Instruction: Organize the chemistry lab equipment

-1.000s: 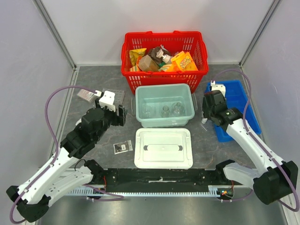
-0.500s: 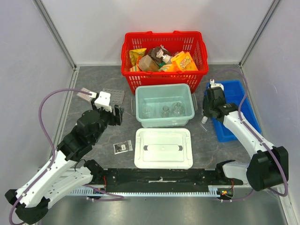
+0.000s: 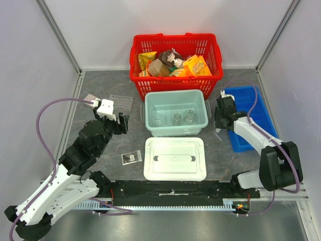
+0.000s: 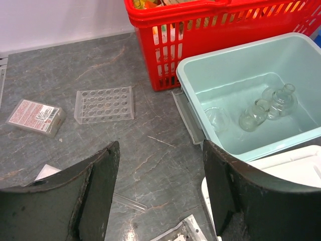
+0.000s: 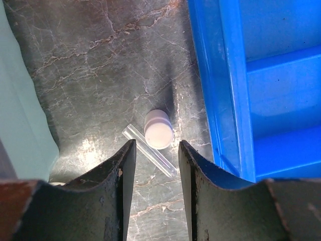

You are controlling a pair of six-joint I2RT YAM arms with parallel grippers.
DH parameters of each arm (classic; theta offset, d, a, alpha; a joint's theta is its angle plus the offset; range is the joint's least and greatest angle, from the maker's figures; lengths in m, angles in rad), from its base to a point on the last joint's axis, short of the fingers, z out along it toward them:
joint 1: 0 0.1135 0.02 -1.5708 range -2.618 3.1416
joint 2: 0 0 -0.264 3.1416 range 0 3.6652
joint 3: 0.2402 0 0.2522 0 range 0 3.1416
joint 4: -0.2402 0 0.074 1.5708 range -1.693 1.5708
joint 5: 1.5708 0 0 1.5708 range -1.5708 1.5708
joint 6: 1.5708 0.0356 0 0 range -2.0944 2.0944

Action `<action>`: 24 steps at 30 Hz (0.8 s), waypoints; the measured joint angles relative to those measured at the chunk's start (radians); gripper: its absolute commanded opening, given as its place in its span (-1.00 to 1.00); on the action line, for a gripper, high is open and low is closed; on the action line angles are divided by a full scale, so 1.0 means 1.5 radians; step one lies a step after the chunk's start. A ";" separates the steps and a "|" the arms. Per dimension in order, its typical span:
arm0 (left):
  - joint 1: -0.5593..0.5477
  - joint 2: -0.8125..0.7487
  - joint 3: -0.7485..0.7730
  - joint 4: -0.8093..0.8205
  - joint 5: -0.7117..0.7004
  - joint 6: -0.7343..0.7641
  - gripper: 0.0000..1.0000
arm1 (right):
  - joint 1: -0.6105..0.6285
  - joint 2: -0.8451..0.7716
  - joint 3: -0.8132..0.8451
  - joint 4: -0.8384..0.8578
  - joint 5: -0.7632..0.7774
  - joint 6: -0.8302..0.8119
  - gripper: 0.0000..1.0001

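Right wrist: right gripper jaws apart astride white vial; might snag adjacent clear tube closing. Left gripper jaws open.

Left arm: reaches forward from base at lower left, elbow bent, wrist angled toward centre. Left end effector: fingers spread wide, nothing between, nothing gripped. Right arm: folded, forearm slanting up-left from base at lower right, wrist tipped steeply down. Right end effector: fingers parted by narrower gap, not pressing on anything.
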 measured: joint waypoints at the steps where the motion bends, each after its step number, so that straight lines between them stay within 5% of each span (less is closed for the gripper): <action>1: 0.000 0.000 0.000 0.000 -0.001 0.000 0.45 | 0.000 0.004 0.000 0.003 0.000 0.000 -0.08; 24: 0.000 -0.008 0.000 0.002 -0.012 0.000 0.43 | -0.007 0.063 -0.002 0.037 0.001 0.000 -0.16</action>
